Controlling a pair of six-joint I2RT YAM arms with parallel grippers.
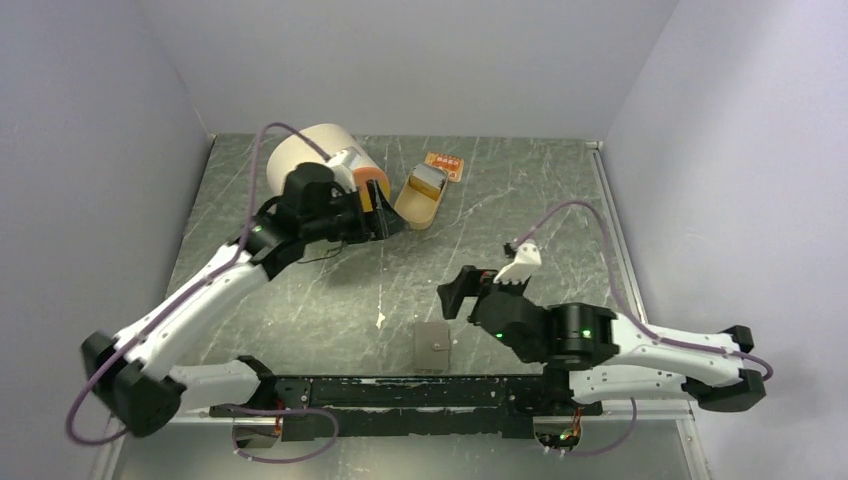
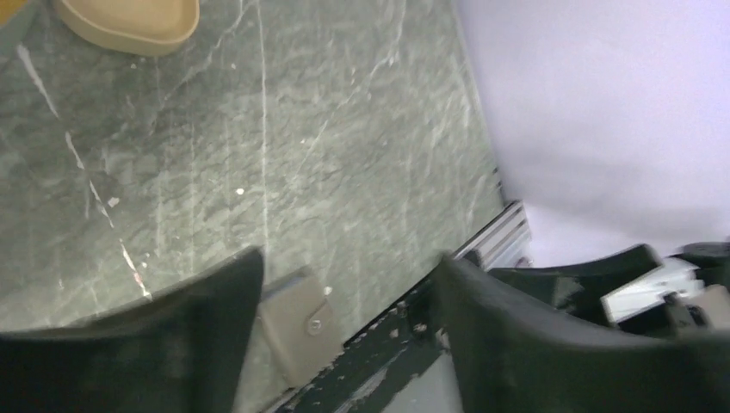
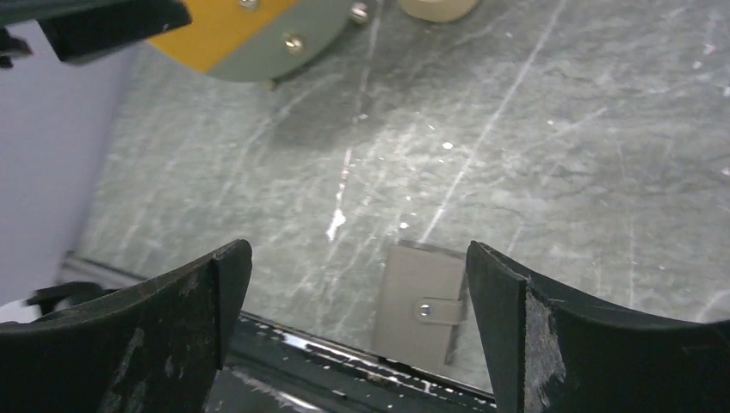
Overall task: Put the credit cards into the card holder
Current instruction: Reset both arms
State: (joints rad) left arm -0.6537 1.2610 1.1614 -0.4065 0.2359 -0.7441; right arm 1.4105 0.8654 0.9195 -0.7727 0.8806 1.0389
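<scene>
Card holder (image 1: 432,347) lies closed on the table (image 1: 500,220); left fingers (image 2: 155,344) and right fingers (image 3: 146,335) gape empty.

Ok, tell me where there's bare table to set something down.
Bare marble: the wide stretch between the tan tin and the right wall; also mid-table, between the left gripper and the card holder. Crowded: the far edge from left to centre, where the beige roll, left gripper, tin and orange card bunch together.
</scene>
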